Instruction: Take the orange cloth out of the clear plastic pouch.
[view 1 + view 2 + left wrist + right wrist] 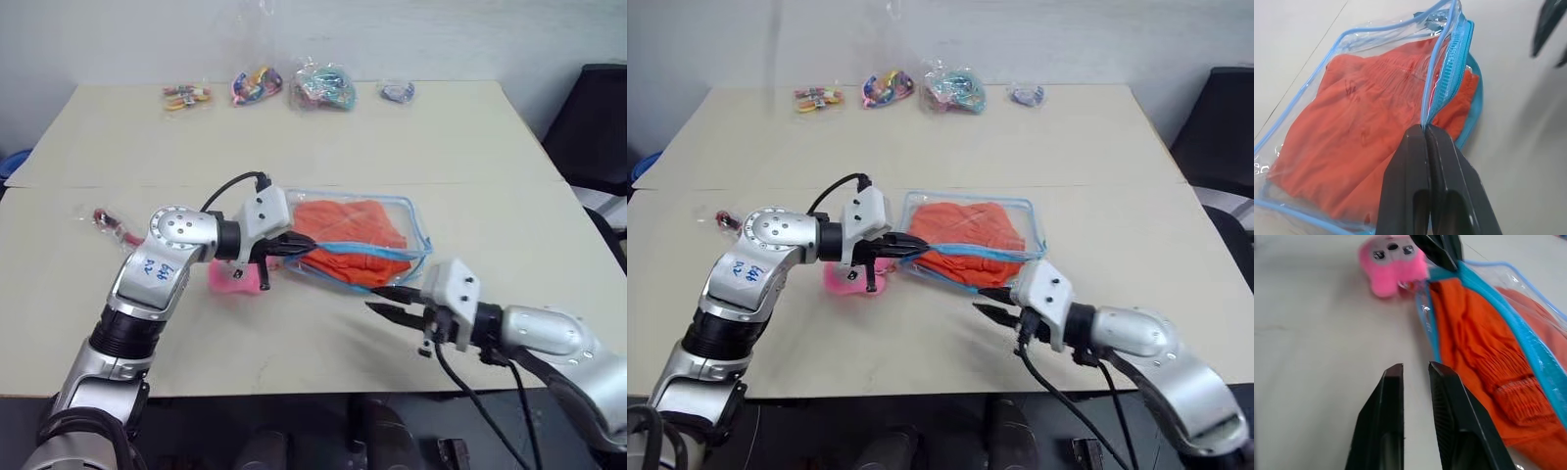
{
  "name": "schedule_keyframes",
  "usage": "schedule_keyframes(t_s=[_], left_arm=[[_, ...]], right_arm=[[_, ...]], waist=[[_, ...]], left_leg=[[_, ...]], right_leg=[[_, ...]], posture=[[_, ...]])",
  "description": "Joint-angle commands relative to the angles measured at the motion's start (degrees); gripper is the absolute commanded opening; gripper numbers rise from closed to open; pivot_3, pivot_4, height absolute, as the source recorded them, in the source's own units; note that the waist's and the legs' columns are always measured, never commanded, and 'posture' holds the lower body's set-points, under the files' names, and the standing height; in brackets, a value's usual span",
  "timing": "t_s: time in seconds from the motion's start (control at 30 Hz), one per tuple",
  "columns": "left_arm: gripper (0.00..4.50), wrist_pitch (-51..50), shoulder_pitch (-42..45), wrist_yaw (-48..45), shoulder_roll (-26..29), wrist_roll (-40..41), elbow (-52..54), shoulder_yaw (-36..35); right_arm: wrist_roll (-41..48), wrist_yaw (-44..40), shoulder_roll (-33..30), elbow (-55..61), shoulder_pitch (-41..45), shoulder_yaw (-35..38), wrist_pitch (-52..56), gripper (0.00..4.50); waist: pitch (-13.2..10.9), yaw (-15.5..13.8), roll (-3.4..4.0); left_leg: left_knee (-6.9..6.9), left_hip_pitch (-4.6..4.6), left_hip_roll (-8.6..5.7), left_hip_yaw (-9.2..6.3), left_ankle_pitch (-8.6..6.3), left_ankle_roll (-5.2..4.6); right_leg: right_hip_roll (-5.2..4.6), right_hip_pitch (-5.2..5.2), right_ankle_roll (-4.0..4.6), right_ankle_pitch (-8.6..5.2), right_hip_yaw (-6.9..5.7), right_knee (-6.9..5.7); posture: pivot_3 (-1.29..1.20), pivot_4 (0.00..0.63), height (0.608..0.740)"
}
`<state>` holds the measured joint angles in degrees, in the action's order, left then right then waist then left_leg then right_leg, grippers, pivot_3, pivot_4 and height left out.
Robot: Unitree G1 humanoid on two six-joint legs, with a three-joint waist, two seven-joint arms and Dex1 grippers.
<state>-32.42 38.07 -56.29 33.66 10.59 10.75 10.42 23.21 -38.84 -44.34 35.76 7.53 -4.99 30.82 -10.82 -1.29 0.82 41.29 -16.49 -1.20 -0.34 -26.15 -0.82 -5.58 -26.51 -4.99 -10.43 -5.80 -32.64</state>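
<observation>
Already the left gripper (pixel 294 245) is clamped on the blue zipper edge of the clear plastic pouch (pixel 411 217), orange cloth (pixel 353 233) inside, at table centre. Right gripper (pixel 392 304), at the pouch's five o'clock, is narrowly parted and empty. Risk: the pouch drags along. Blue handwriting on the left arm.

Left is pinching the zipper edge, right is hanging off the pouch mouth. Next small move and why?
Probably ease the right gripper forward into the open mouth to pinch the orange cloth. The left gripper is shut on the clear plastic pouch by its blue zipper trim, holding the mouth up, and the cloth is all inside. The right fingers stand slightly apart, just short of the opening, touching nothing.
</observation>
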Motion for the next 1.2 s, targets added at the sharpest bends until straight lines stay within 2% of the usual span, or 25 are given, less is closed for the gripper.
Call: schedule_keyframes(t_s=[0.03,0.1,0.17,0.37,0.67,0.97,1.2], left_arm=[[0.0,-0.1,-0.2,1.0,0.0,0.6,2.6,-0.2],[0.0,-0.3,-0.4,1.3,0.0,0.7,2.8,-0.2],[0.0,-0.2,-0.7,1.5,0.1,0.7,3.0,-0.2],[0.0,-0.2,-1.5,2.1,0.2,0.9,3.5,-0.1],[0.0,0.1,-1.4,3.1,-0.5,1.1,3.5,0.1],[0.0,0.3,-1.1,3.3,-0.9,1.2,3.3,0.3],[0.0,0.6,-1.2,3.5,-1.2,1.2,3.3,0.4]], right_arm=[[-7.9,2.3,1.6,-3.0,2.7,-3.7,-4.6,1.01],[-10.9,3.7,2.9,-5.3,4.1,-4.8,-5.7,1.01],[-14.1,4.2,3.2,-7.0,4.8,-5.6,-7.3,1.35],[-21.0,3.4,2.9,-10.2,5.6,-7.6,-11.3,3.28],[-25.3,2.9,4.7,-12.5,8.1,-8.2,-12.6,3.28],[-33.9,0.9,2.4,-14.8,8.9,-10.8,-20.4,3.28],[-40.0,1.1,3.3,-17.6,11.8,-12.5,-23.7,3.28]], waist=[[0.0,0.0,-0.01],[0.0,0.0,0.0],[0.0,-0.2,0.0],[0.0,0.0,0.0],[0.0,-0.1,0.0],[0.0,0.0,0.0],[0.0,0.1,0.0]], left_leg=[[0.0,0.02,0.0,0.0,0.0,0.01],[0.02,0.0,-0.01,0.0,0.0,0.01],[0.02,-0.01,-0.02,-0.03,0.0,0.01],[0.02,-0.02,-0.01,-0.02,0.0,0.01],[0.03,-0.01,-0.01,-0.02,0.0,0.01],[0.03,-0.02,-0.03,-0.01,0.0,0.0],[0.04,-0.01,-0.02,0.0,0.0,0.01]], right_leg=[[0.0,-0.02,0.0,0.0,-0.01,0.0],[0.0,-0.01,0.0,0.0,-0.01,0.01],[-0.01,-0.01,0.0,0.0,-0.03,0.01],[-0.01,-0.01,0.0,0.0,-0.04,0.04],[-0.02,-0.01,0.0,0.01,-0.03,0.03],[-0.02,-0.01,0.0,0.01,-0.03,0.03],[-0.01,-0.01,-0.01,0.01,-0.02,0.02]], posture=[[0.0,0.15,0.74],[0.0,0.15,0.74],[0.0,0.15,0.74],[0.0,0.15,0.74],[0.0,0.15,0.74],[0.0,0.15,0.74],[0.0,0.15,0.74]])
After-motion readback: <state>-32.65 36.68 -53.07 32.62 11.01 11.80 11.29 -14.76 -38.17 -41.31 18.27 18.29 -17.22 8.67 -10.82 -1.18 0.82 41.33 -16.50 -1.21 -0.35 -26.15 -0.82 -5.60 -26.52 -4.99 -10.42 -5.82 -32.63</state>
